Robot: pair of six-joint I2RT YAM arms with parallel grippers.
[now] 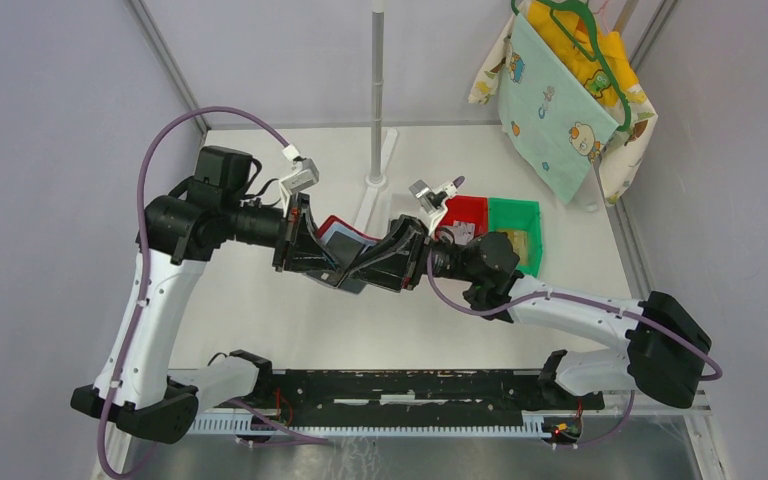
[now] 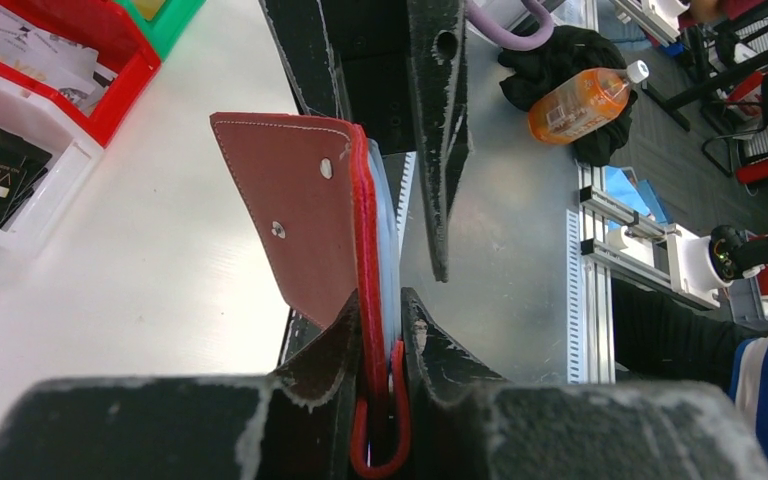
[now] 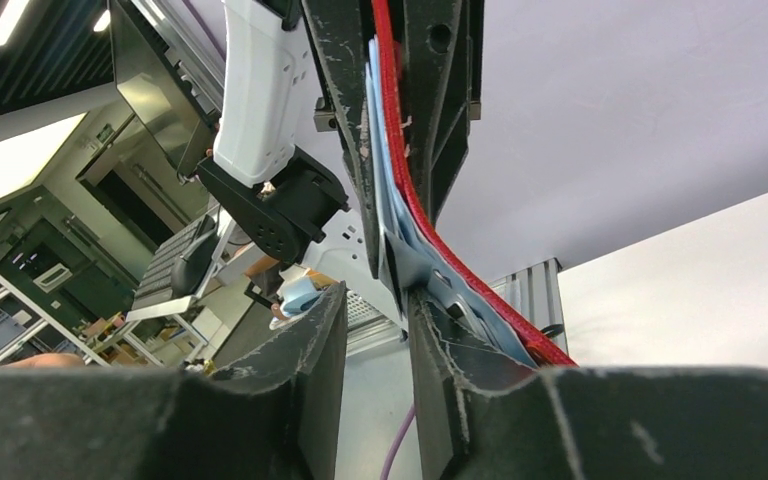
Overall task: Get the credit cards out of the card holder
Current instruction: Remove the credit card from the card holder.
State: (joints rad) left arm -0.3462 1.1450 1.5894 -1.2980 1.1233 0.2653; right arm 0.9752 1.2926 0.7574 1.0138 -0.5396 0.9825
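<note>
a white table (image 1: 260, 320) fills the top view, walled by pale panels. the left arm (image 1: 150, 300) rises from its base at the lower left, bends at the left middle and runs its forearm level toward the centre of the frame. the right arm (image 1: 580, 305) climbs from the lower right, folds back and reaches left, so the two wrists meet nose to nose at the middle of the frame, above the table. patterned cloths (image 1: 570, 100) hang on a green hanger at the upper right, and a grey pole (image 1: 376, 90) stands at the top centre. a red bin (image 1: 465, 210) and a green bin (image 1: 517, 215) sit side by side just right of centre, behind the right wrist. the left gripper (image 2: 381, 300) is clamped on the bottom edge of the card holder (image 2: 295, 200). the holder stands upright in mid-air at the centre of the left wrist view, its brownish-red flap with two snaps swung out toward the left. the right gripper (image 3: 378, 295) has its jaws parted; in its own view the gap between them shows only background, and one finger (image 3: 450, 370) touches the holder's pale blue inner side. a dark credit card shows face-on against the holder's pale blue inside in the top view; edge-on, cards and pocket panels cannot be told apart.
</note>
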